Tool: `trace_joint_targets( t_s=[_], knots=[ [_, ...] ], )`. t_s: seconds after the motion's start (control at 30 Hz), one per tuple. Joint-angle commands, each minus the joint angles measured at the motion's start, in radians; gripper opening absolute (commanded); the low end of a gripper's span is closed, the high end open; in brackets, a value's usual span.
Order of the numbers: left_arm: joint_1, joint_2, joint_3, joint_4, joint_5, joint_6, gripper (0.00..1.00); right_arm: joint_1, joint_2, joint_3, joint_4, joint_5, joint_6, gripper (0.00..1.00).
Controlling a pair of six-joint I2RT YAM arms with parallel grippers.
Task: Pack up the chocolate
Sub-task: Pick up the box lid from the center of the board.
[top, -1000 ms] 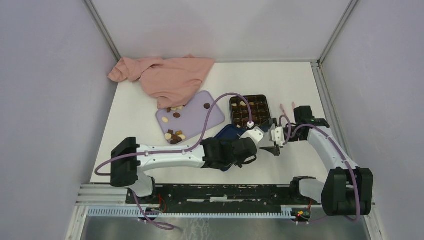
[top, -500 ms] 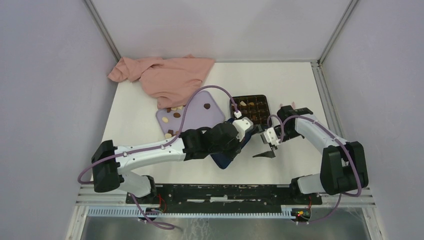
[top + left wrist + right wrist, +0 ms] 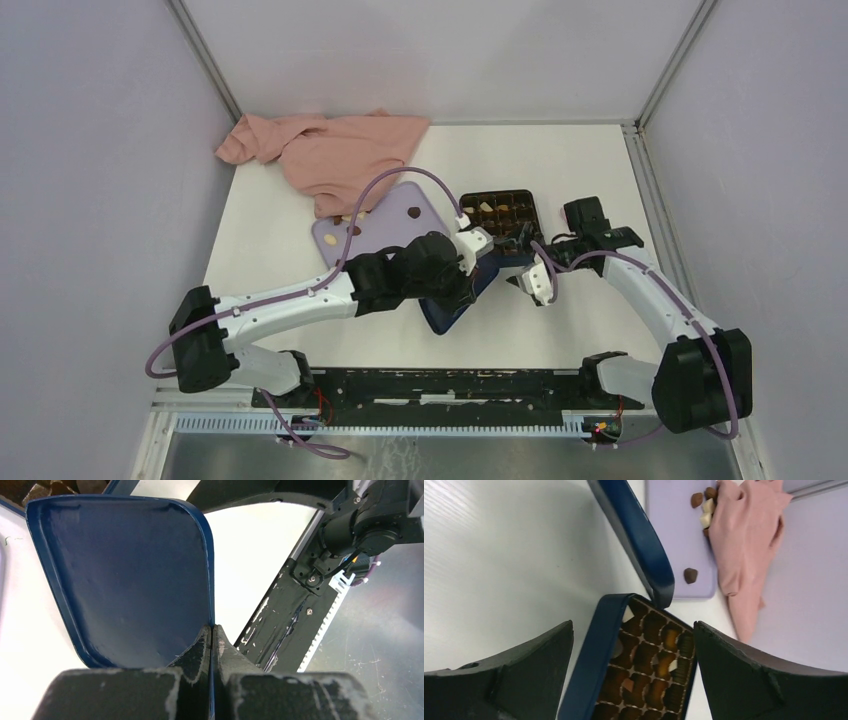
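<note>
Left gripper (image 3: 212, 635) is clamped shut on the rim of the dark blue lid (image 3: 125, 580), pinching one edge, with the lid's inside face toward the wrist camera. From the top view the lid sits at the near-left of the blue box (image 3: 534, 205), partly under the left arm. Its corner comes right up to the box's corner (touching or not, can't tell).

Right gripper (image 3: 633, 625) is spread wide and holds nothing. In its wrist view a corner of the box shows between the two fingers.

Chocolate (image 3: 644, 675) fills most of the box's grid cells, mostly brown pieces with a few cream-white ones. More chocolate lies loose on the lilac tray (image 3: 395, 215), which sits left of the box. One dark piece is alone near the tray's edge and a few brown and white ones are up against the cloth.

The pink cloth (image 3: 330, 150) is crumpled at the far left of the white desk (image 3: 560, 160), and its hem overlaps the tray's far end.
</note>
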Motion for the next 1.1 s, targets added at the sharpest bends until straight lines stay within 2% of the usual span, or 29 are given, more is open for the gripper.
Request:
trace_joint_targets(
  t_s=[0.0, 0.2, 0.33, 0.47, 0.77, 0.87, 0.9, 0.97, 1.07],
  knots=[
    [0.016, -0.037, 0.002, 0.082, 0.083, 0.049, 0.02, 0.033, -0.013, -0.044, 0.154, -0.074, 0.003, 0.96],
    [0.026, -0.03, 0.019, 0.08, 0.149, 0.064, 0.02, 0.164, 0.052, -0.027, 0.167, -0.066, 0.002, 0.92],
    [0.031, -0.047, 0.013, 0.072, 0.155, 0.075, 0.02, 0.196, 0.071, -0.022, 0.15, -0.04, -0.011, 0.76],
    [0.039, -0.06, 0.011, 0.06, 0.169, 0.091, 0.02, 0.197, 0.061, -0.018, 0.15, -0.038, 0.002, 0.54],
    [0.054, -0.091, 0.0, 0.042, 0.19, 0.114, 0.02, 0.197, 0.042, -0.003, 0.118, -0.081, 0.014, 0.27],
    [0.06, -0.108, -0.007, 0.037, 0.166, 0.109, 0.02, 0.198, 0.046, 0.01, 0.065, -0.093, -0.014, 0.1],
    [0.061, -0.113, -0.007, 0.033, 0.151, 0.105, 0.04, 0.198, 0.046, 0.015, 0.045, -0.097, -0.019, 0.03],
    [0.063, -0.124, -0.005, 0.021, 0.129, 0.103, 0.11, 0.197, 0.044, 0.02, 0.011, -0.105, -0.024, 0.0],
    [0.062, -0.155, -0.001, 0.008, 0.084, 0.095, 0.43, 0.197, 0.03, 0.021, -0.009, -0.116, 0.041, 0.0]
  ],
)
